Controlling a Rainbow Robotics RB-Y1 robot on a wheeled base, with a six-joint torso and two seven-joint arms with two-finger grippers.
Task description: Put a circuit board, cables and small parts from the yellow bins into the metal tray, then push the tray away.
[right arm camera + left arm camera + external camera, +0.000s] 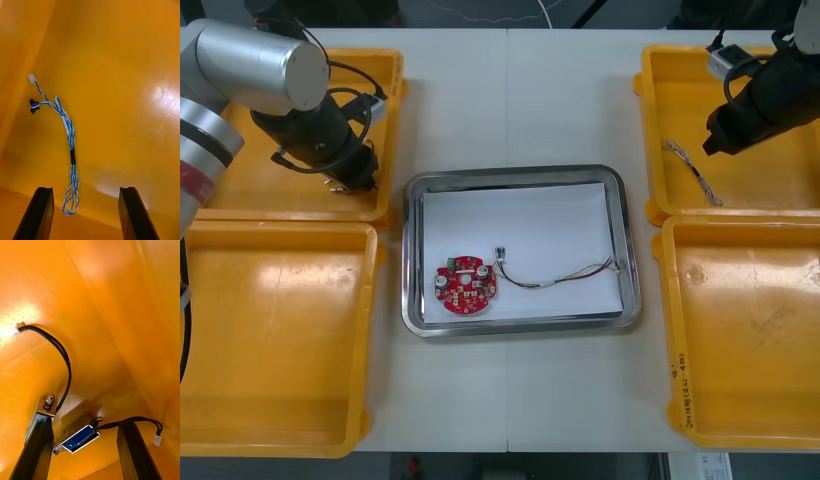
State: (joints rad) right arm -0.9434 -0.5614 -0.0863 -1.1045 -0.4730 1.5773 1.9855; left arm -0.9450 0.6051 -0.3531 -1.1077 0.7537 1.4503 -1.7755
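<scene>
**Both jaws wide, each poised over a pick**

Right jaws are down in the far right yellow bin (pixel 770 185), spread wide, nothing held. The twisted blue and white cable (pixel 72 155) lies flat on the glossy bin floor. Its looped end sits between the fingers, close to one of them, and its long axis runs straight away from the jaws to two small connectors, one white, one black. My read: closing here would catch the loop only if the jaws shift toward it first. It's thin and limp, so expect it to dangle.

Left jaws are open too, in the far left yellow bin (pixel 230 180). A small metal part (pixel 79 438) with a blue body lies crosswise between the fingers. A second one (pixel 42 413) touches one fingertip. Each trails a stiff black cable (pixel 63 356).

Between the arms on the worktop (pixel 510 90), the metal tray (pixel 515 178) already holds the round red circuit board (pixel 465 284) and a thin cable (pixel 565 277).
</scene>
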